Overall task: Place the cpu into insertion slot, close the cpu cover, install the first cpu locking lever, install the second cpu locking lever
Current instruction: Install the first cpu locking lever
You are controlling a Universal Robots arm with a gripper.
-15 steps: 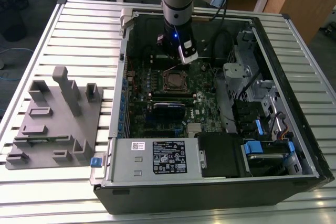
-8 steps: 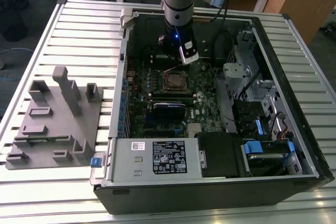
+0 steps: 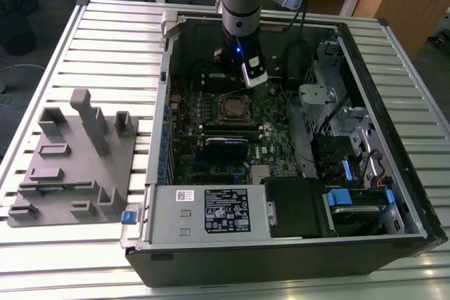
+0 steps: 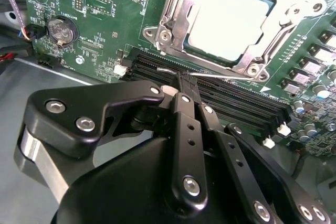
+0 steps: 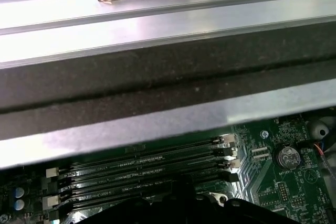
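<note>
The fingers (image 4: 185, 124) are drawn fully together with no gap. Their shared tip meets the thin wire lever (image 4: 226, 77) that runs along the near edge of the socket. I cannot tell whether the wire is pinched or only pressed. In the second wrist view the gripper (image 4: 181, 86) is over the row of black memory slots (image 4: 231, 100), just beside the socket frame.

Beyond the tip, the cpu (image 4: 226, 17) lies flat in the slot (image 3: 232, 108), and the cover (image 4: 176, 19) is down around it, so its window shows the grey top. Judging from this, the placing and the cover are done and a lever is the step in hand. Which of the two levers it is I cannot tell.

In the exterior view the slot sits at about 6 o'clock from the gripper, near it, on the green board (image 3: 274, 138).

To do this step well:
- **Contact:** keep the tip square on the wire, because a springy wire is likely to slip off a narrow tip.
- **Path:** push along the lever's own arc, down and then sideways under its catch, not straight down.
- **Clearance:** stay off the memory slots and their white latches (image 4: 269, 141), which sit close by.
</note>
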